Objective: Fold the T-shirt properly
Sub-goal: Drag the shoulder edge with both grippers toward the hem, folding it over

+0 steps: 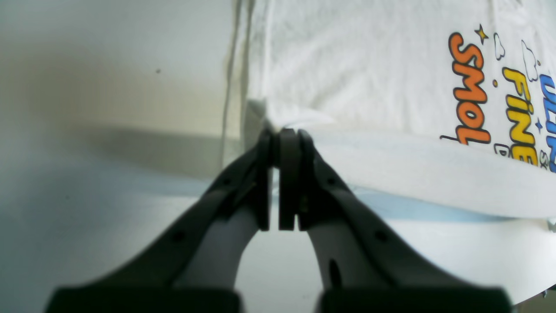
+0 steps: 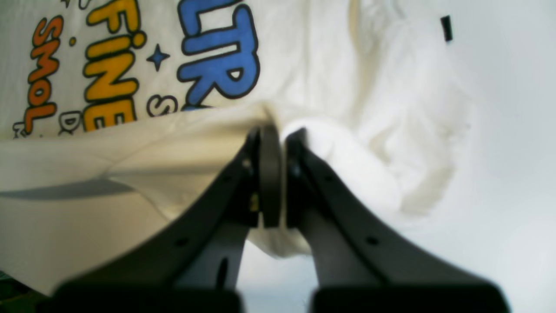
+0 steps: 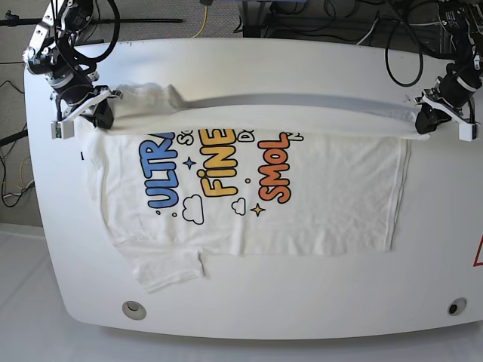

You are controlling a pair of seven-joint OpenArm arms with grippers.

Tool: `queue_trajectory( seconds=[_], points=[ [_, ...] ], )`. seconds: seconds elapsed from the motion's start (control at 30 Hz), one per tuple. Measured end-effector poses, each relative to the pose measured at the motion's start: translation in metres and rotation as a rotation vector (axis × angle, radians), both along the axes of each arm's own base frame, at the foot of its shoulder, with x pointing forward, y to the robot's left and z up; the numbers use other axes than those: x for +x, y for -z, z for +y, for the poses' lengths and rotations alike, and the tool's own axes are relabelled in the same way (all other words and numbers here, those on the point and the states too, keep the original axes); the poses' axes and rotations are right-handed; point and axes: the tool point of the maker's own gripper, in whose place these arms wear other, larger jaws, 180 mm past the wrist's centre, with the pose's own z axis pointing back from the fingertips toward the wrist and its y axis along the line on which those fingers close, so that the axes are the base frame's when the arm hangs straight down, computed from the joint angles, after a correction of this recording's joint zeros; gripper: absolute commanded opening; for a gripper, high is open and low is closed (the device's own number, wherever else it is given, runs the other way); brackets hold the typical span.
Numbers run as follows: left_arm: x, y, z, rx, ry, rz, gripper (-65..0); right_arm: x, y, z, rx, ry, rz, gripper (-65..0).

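Note:
The white T-shirt (image 3: 324,196) lies print-up on the white table (image 3: 438,226), with "ULTRA", "FINE" and "SMOL" readable. Its far edge is lifted and pulled taut in a long fold between the two grippers. At the back right, my left gripper (image 3: 425,121) is shut on the hem corner. The left wrist view shows that gripper (image 1: 282,132) pinching the T-shirt (image 1: 369,65). My right gripper (image 3: 102,113), at the back left, is shut on the shoulder end. In the right wrist view this gripper (image 2: 280,130) holds bunched T-shirt (image 2: 312,65) cloth. One sleeve (image 3: 162,268) lies flat at the front left.
Cables (image 3: 317,19) run behind the table's far edge. Two round holes (image 3: 134,308) (image 3: 453,306) sit near the front corners. A small black mark (image 3: 81,156) is on the table left of the shirt, also visible as a black mark (image 2: 446,28) in the right wrist view.

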Motion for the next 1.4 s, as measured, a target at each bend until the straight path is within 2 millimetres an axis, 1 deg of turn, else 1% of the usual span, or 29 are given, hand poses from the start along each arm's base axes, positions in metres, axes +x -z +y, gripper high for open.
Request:
queue_trajectory(
  seconds=[0.43,0.6,0.73,0.93,1.07,1.2,1.4],
  points=[
    [0.025,-0.011,-0.010,-0.015,0.013,-0.056,-65.0,0.028,-0.007,0.012,-0.049,-0.043,-0.040,-65.0],
    [0.035,-0.005,-0.006,-0.047,-0.012,-0.055,-65.0,0.034,0.000,0.009,-0.025,-0.025,-0.031,-65.0],
    [0.038,0.000,-0.006,-0.076,-0.022,-0.050,-65.0,0.036,0.006,0.006,0.003,-0.006,-0.019,-65.0],
    [0.037,0.014,0.001,-0.096,-0.052,-0.018,-65.0,0.041,0.017,0.003,0.041,0.013,0.002,-65.0],
    [0.036,0.016,0.001,-0.104,-0.059,-0.014,-65.0,0.043,0.021,0.003,0.054,0.018,0.005,-65.0],
    [0.038,0.019,0.003,-0.100,-0.063,-0.009,-65.0,0.049,0.027,0.006,0.049,0.007,0.020,-65.0],
    [0.039,0.022,0.003,-0.087,-0.066,-0.005,-65.0,0.062,0.024,0.013,0.062,-0.008,-0.008,-65.0]
  ],
)
